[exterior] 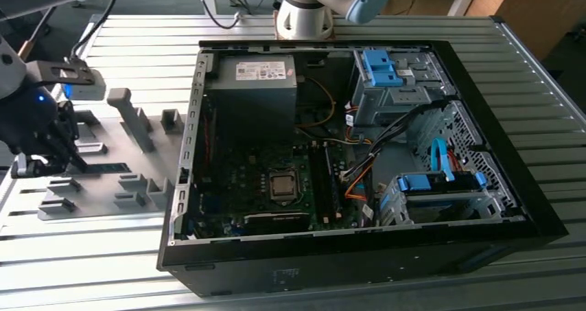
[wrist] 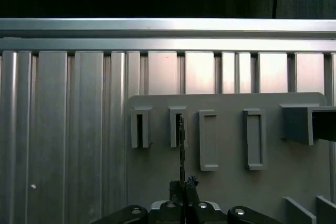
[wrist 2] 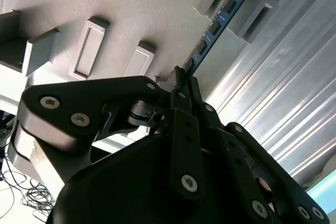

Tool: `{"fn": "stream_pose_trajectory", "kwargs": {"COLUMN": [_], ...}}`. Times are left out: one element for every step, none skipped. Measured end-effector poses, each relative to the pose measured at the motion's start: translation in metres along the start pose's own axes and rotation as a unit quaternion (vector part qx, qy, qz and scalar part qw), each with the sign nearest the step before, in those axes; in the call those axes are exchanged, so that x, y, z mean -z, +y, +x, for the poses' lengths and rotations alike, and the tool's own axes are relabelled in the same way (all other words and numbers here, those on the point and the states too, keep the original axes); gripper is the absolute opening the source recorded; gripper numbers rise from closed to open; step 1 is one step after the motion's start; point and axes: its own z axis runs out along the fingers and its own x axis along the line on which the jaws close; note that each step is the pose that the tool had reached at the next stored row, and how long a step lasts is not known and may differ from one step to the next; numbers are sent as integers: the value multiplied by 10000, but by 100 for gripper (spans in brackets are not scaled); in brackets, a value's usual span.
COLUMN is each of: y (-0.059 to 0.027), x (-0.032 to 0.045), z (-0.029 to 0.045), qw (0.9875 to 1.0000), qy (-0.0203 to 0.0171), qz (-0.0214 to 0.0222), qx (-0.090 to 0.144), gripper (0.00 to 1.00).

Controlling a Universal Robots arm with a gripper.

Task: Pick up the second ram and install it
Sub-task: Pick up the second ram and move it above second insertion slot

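The second ram (wrist 2: 212, 27) is a thin blue-green stick with black chips. It is held above the grey holder plate (wrist 2: 121, 14), its far end free. My gripper (wrist 2: 181, 77) is shut on the stick's near end. In the first wrist view the second ram (wrist: 181, 145) appears edge-on as a thin dark line running from the gripper (wrist: 183, 184) to a slotted block (wrist: 177, 127). In the exterior view the gripper (exterior: 73, 161) is low over the holder plate (exterior: 101, 194), on that view's left, beside the open computer case (exterior: 348, 153).
The case lies open on the ribbed metal table (exterior: 549, 119), showing the motherboard (exterior: 274, 187), the power supply (exterior: 256, 84), cables and blue drive brackets (exterior: 380, 67). Upright grey blocks (exterior: 133, 115) stand on the holder plate. The arm's base (exterior: 307, 12) is behind the case.
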Motion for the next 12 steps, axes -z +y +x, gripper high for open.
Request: {"fn": "stream_pose_trajectory", "kwargs": {"y": [0,1,1,2,2,2,3,3,4,4,4,4], "x": [39,78,115,151,190,225,258,293,327,358,382,389], "z": [0,-1,-1,-1,-1,-2,-2,-2,-2,-3,-3,-3], "qw": [10000,10000,10000,10000,10000,10000,10000,10000,10000,10000,10000,10000], "qy": [0,0,1,0,0,0,0,0,0,1,1,0], "qz": [0,0,-1,0,0,0,0,0,0,-1,0,0], "qx": [0,0,0,0,0,0,0,0,0,0,0,0], "gripper": [14,14,14,14,14,14,14,14,14,14,14,14]}}
